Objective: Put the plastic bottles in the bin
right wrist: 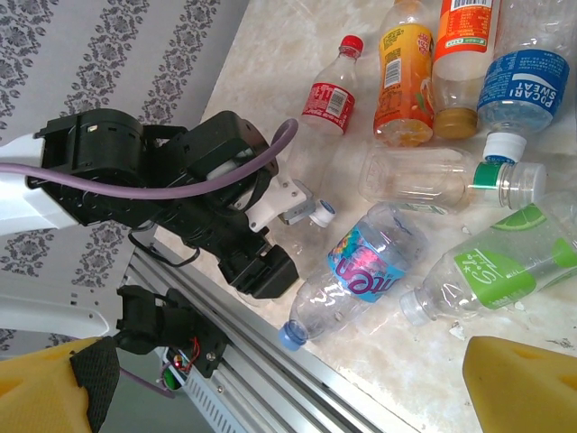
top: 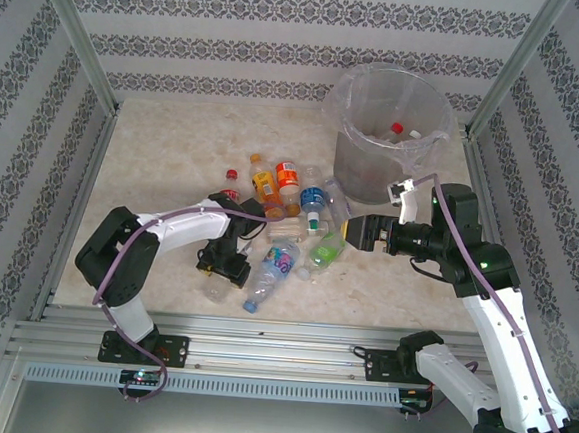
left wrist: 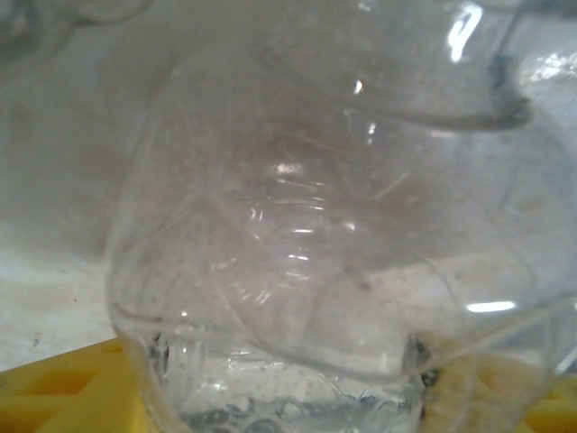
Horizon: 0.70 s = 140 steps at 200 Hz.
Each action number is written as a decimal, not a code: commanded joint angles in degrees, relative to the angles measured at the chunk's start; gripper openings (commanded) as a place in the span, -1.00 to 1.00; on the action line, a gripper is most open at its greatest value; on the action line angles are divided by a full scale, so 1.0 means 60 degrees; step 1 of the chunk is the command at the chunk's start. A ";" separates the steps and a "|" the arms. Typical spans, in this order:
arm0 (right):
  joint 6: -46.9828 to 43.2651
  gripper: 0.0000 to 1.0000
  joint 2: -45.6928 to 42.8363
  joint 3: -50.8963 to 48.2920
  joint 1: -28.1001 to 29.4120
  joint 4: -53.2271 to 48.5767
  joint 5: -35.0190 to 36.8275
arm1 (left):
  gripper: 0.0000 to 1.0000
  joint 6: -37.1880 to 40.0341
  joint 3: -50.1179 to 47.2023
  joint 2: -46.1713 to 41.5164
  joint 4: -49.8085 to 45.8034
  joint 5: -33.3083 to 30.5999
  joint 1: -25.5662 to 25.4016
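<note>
I can see the left pincer [top: 226, 264] down on the bench [top: 153, 166], closing on a clear bottle [left wrist: 297, 253]. From its own wrist, the dented, label-free body sits hard against the lens, with the yellow pads [left wrist: 54, 397] on either side of it.

Just to that pincer's right lies a blue-and-pink-labelled bottle [right wrist: 365, 271], its cap toward the near rail. A green-labelled bottle [right wrist: 491, 266] lies just beside that one, further right. Beyond the pincer, toward the back wall, the other plastic bottles [top: 291, 192] lie in a loose cluster. Among them are a red-labelled bottle [right wrist: 329, 95], an orange-labelled bottle [right wrist: 403, 63] and a blue-labelled bottle [right wrist: 527, 77].

The right pincer [top: 349, 229] hangs over the bench on the far side of the cluster from the left one. It is turned toward the bottles, with its jaws wide apart and nothing between them.

The bin [top: 368, 173] stands upright near the right pincer, behind it toward the back right corner. It is lined with a clear bag, and a red cap and a white cap show inside it.
</note>
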 commanded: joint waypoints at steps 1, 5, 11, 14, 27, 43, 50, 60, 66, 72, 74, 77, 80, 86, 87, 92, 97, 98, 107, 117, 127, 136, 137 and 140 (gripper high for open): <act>0.0188 0.96 -0.0115 -0.0058 0.0041 0.0263 0.0119 | 0.29 -0.0317 -0.0069 -0.0423 0.0061 -0.0064 -0.0129; 0.0232 0.96 -0.0116 -0.0084 0.0039 0.0294 0.0107 | 0.28 -0.0361 -0.0052 -0.0500 0.0052 -0.0057 -0.0129; 0.0303 0.96 -0.0115 -0.0102 0.0040 0.0363 0.0079 | 0.27 -0.0407 -0.0029 -0.0622 0.0033 -0.0032 -0.0129; 0.0352 0.95 -0.0116 -0.0125 0.0030 0.0409 0.0064 | 0.26 -0.0428 -0.0007 -0.0683 0.0015 -0.0034 -0.0137; 0.0618 0.95 -0.0102 -0.0233 0.0027 0.0649 0.0058 | 0.25 -0.0484 0.0117 -0.0991 -0.0066 -0.0035 -0.0129; 0.0957 0.94 -0.0058 -0.0378 0.0031 0.0966 0.0046 | 0.22 -0.0528 0.0343 -0.1383 -0.0095 0.0037 -0.0126; 0.1146 0.94 -0.0028 -0.0474 0.0037 0.1149 0.0045 | 0.20 -0.0536 0.0483 -0.1529 -0.0105 0.0089 -0.0115; 0.1464 0.92 0.0012 -0.0621 0.0040 0.1475 -0.0022 | 0.19 -0.0500 0.0731 -0.1748 -0.0047 0.0263 -0.0118; 0.1702 0.92 0.0030 -0.0754 0.0051 0.1731 -0.0101 | 0.18 -0.0510 0.0854 -0.1897 0.0032 0.0365 -0.0115; 0.1941 0.91 0.0070 -0.0888 0.0054 0.2005 -0.0201 | 0.18 -0.0510 0.0977 -0.2042 0.0142 0.0478 -0.0115; 0.2002 0.91 0.0073 -0.0937 0.0067 0.2118 -0.0236 | 0.18 -0.0516 0.1017 -0.2087 0.0168 0.0529 -0.0115; 0.2119 0.91 0.0087 -0.1010 0.0081 0.2272 -0.0298 | 0.18 -0.0492 0.1085 -0.2155 0.0243 0.0611 -0.0115; 0.2236 0.91 0.0109 -0.1074 0.0092 0.2409 -0.0349 | 0.18 -0.0490 0.1160 -0.2221 0.0309 0.0696 -0.0115; 0.2474 0.92 0.0131 -0.1213 0.0141 0.2755 -0.0439 | 0.17 -0.0488 0.1275 -0.2362 0.0488 0.0915 -0.0115; 0.2504 0.91 0.0139 -0.1244 0.0143 0.2809 -0.0446 | 0.17 -0.0488 0.1292 -0.2393 0.0523 0.0967 -0.0115; 0.2672 0.91 0.0160 -0.1344 0.0217 0.3060 -0.0492 | 0.18 -0.0495 0.1367 -0.2515 0.0684 0.1161 -0.0115; 0.2816 0.91 0.0194 -0.1436 0.0285 0.3262 -0.0510 | 0.18 -0.0503 0.1429 -0.2631 0.0919 0.1408 -0.0115; 0.2844 0.91 0.0200 -0.1451 0.0302 0.3319 -0.0511 | 0.18 -0.0503 0.1449 -0.2667 0.0965 0.1456 -0.0115; 0.3036 0.91 0.0255 -0.1583 0.0477 0.3702 -0.0490 | 0.18 -0.0579 0.1482 -0.2915 0.1485 0.1936 -0.0115; 0.3218 0.91 0.0342 -0.1680 0.0661 0.4069 -0.0438 | 0.18 -0.0714 0.1443 -0.3204 0.2182 0.2427 -0.0115; 0.3424 0.91 0.0445 -0.1763 0.0832 0.4493 -0.0436 | 0.18 -0.0875 0.1308 -0.3474 0.2947 0.3096 -0.0115; 0.3552 0.91 0.0571 -0.1804 0.1000 0.4825 -0.0472 | 0.19 -0.1077 0.1153 -0.3664 0.3623 0.3608 -0.0115; 0.3556 0.91 0.0579 -0.1803 0.1019 0.4870 -0.0470 | 0.19 -0.1098 0.1143 -0.3674 0.3687 0.3662 -0.0115; 0.3584 0.91 0.0630 -0.1816 0.1076 0.4991 -0.0473 | 0.19 -0.1150 0.1108 -0.3709 0.3872 0.3835 -0.0115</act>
